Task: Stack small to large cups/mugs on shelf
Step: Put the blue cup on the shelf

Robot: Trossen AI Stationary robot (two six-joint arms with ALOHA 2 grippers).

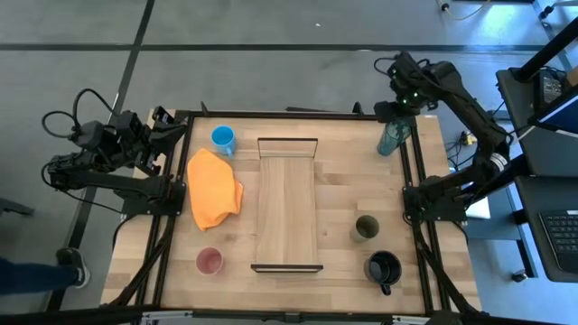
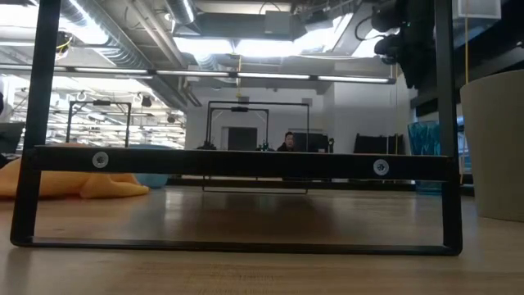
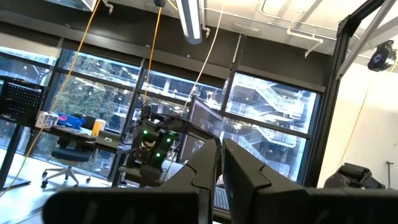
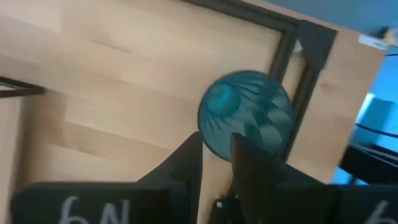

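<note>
Hovering right gripper (image 4: pixel 216 155) narrow above teal tumbler (image 4: pixel 245 112), light-wood tabletop (image 1: pixel 343 194); left gripper (image 3: pixel 221 163) narrow

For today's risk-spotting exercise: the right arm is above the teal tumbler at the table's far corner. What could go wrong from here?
1. The teal tumbler stands right by the table's edge frame; a skewed approach by the right gripper could knock it off.
2. The fingers look close together above the tumbler's rim, so they may strike it instead of straddling the wall.
3. Carrying it to the shelf, the tall tumbler could clip the shelf's black end frame.
</note>
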